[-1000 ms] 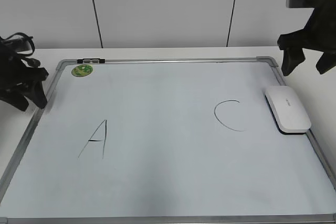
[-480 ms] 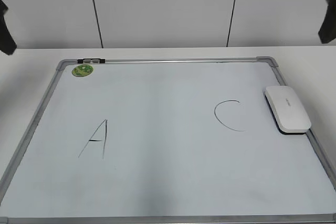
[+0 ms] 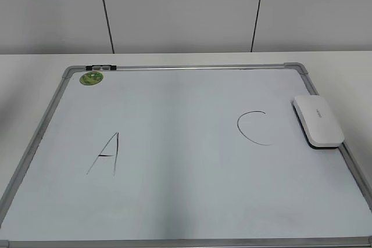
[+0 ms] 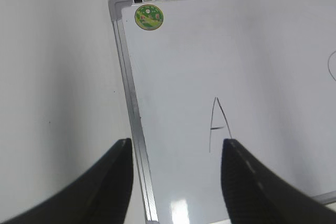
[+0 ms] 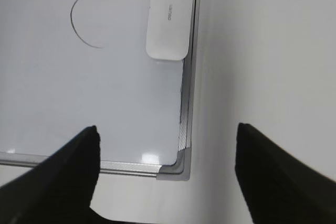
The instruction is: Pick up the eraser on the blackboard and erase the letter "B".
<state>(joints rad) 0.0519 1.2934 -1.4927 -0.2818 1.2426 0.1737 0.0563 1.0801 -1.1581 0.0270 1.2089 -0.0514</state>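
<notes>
The white eraser (image 3: 318,121) lies flat on the right edge of the blackboard (image 3: 186,103), next to the curved "C" (image 3: 253,127). It also shows in the right wrist view (image 5: 169,16). No letter "B" shows in any view; the middle of the board is blank. The thin "A" (image 3: 107,154) is at the lower left. Neither gripper is in the exterior view. My left gripper (image 4: 176,150) is open and empty high over the board's left frame. My right gripper (image 5: 167,127) is open and empty high over the board's near right corner.
A round green magnet (image 3: 91,77) sits at the board's top left corner beside a small clip (image 3: 100,68). The board lies on a white table (image 3: 35,62) with a white panelled wall behind.
Both arms stood at the left and right edges of the exterior view one second ago. They have since moved up and out of that view. The eraser and letters have not moved.
</notes>
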